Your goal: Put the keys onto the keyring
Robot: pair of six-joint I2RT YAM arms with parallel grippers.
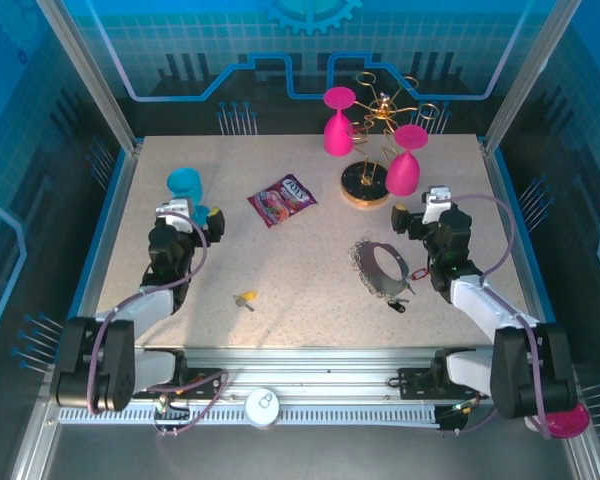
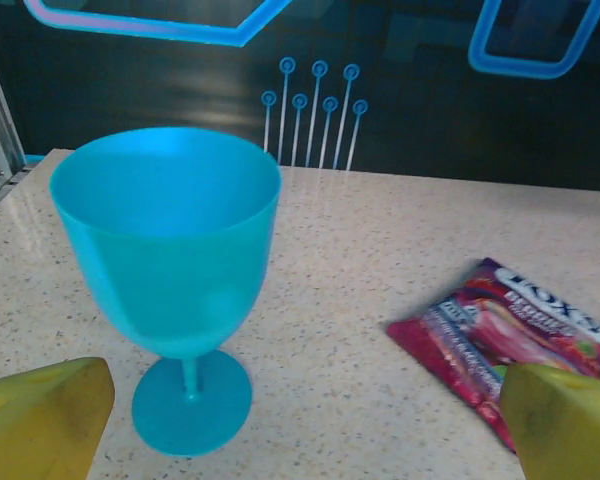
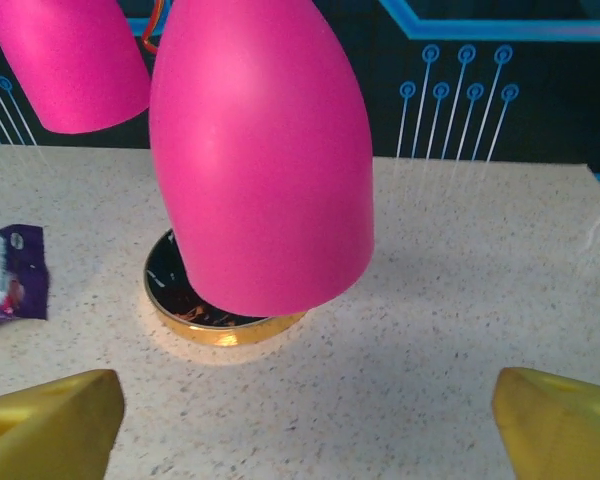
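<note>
The left gripper (image 2: 305, 425) and the right gripper (image 3: 310, 425) are both gaping wide and holding nothing, the left one facing a blue goblet (image 2: 170, 260) and a snack packet (image 2: 500, 335) whose white lettering is reading roughly "FOX'S". The keyring (image 1: 383, 268) is lying at 4 o'clock from the table's (image 1: 310, 250) middle, with a black key (image 1: 395, 305) sitting at its 5 o'clock rim, a red key (image 1: 417, 272) at its 3 o'clock, and a yellow key (image 1: 246, 298) lying alone at the packet's 7 o'clock.

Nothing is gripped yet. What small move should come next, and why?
Probably turn the left gripper toward the small yellow-headed metal key and lower over it. That gripper is open, empty and faces the turquoise plastic goblet, while the key lies loose on the speckled table on that arm's side, well apart from the dark, chain-fringed keyring.
</note>
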